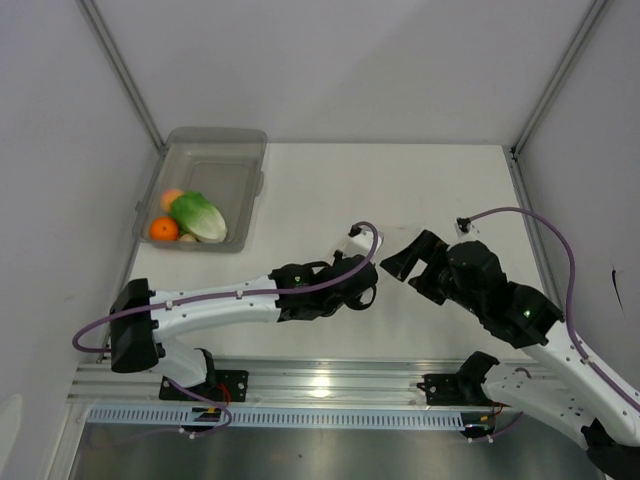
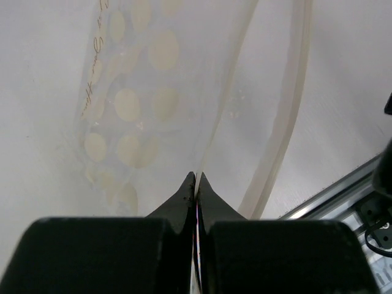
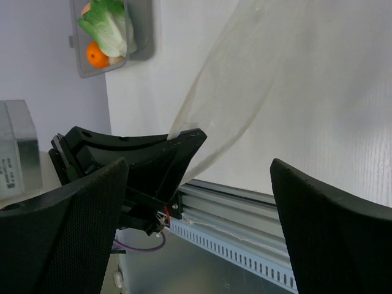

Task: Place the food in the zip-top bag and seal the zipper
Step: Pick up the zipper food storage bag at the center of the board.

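The lettuce (image 1: 200, 215), two orange fruits (image 1: 163, 229) (image 1: 171, 197) and a beige lump (image 1: 187, 238) lie in the grey bin (image 1: 215, 140) at the far left. They also show in the right wrist view, the lettuce (image 3: 110, 27) above one orange fruit (image 3: 97, 55). The clear zip-top bag (image 2: 141, 104), printed with pale dots, hangs lifted at the table's middle. My left gripper (image 2: 196, 177) (image 1: 365, 287) is shut on the bag's edge. My right gripper (image 3: 199, 168) (image 1: 405, 272) is open and empty, just right of the left gripper (image 3: 153, 153) and the bag (image 3: 245, 79).
The aluminium rail (image 1: 320, 380) runs along the table's near edge, close below both grippers, and shows in the right wrist view (image 3: 245, 202). Grey walls and frame posts close in the table at left, right and back.
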{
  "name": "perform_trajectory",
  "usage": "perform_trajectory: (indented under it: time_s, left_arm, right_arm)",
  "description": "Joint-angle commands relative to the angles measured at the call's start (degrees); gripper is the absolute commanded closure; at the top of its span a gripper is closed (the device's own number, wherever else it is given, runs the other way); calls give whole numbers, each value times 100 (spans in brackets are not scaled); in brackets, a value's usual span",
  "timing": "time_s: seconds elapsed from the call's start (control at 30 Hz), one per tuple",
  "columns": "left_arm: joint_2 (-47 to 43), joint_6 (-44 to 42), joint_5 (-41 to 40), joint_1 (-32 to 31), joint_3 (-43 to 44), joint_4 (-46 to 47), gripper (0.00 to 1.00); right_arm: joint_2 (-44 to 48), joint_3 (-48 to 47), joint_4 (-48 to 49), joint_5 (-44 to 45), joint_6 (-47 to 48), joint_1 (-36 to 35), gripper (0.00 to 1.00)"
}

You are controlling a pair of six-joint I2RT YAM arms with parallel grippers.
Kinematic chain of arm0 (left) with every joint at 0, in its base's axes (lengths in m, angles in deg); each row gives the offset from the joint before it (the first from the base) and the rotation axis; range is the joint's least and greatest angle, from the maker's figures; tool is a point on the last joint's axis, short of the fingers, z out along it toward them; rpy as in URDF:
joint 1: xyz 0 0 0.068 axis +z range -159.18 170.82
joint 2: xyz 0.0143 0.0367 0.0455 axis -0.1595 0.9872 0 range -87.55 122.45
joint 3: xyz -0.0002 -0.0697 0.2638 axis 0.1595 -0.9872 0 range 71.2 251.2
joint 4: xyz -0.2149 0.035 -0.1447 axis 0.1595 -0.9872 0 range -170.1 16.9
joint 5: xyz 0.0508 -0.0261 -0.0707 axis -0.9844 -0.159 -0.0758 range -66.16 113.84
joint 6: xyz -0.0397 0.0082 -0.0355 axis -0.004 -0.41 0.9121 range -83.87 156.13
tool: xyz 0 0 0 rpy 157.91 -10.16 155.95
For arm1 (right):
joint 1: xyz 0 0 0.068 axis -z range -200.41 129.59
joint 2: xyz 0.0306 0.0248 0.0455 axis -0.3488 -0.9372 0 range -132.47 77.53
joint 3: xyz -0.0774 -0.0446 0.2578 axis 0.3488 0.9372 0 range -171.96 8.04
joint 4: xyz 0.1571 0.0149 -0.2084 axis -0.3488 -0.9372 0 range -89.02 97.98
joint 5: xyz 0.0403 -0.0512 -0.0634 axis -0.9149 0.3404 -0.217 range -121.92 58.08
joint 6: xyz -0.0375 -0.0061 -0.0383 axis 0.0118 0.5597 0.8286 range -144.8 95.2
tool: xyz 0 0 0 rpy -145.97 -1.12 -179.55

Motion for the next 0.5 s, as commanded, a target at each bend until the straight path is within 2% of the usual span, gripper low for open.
perform_trajectory:
  time_s: [0.0,0.07,0.3,0.47]
  left_arm:
    - [-174,133,27,38,384,-19,99]
    - [-174,186,71,38,455,-62,99]
    - [-191,370,229,38,570,-89,99]
    - [-218,450,352,38,570,-54,99]
  right_arm:
    - [259,276,59,-17,-129,69,1]
    - [277,365,200,-123,-77,166,1]
    - [-136,269,340,-167,38,333,17]
    - [-425,129,315,-36,47,508,25]
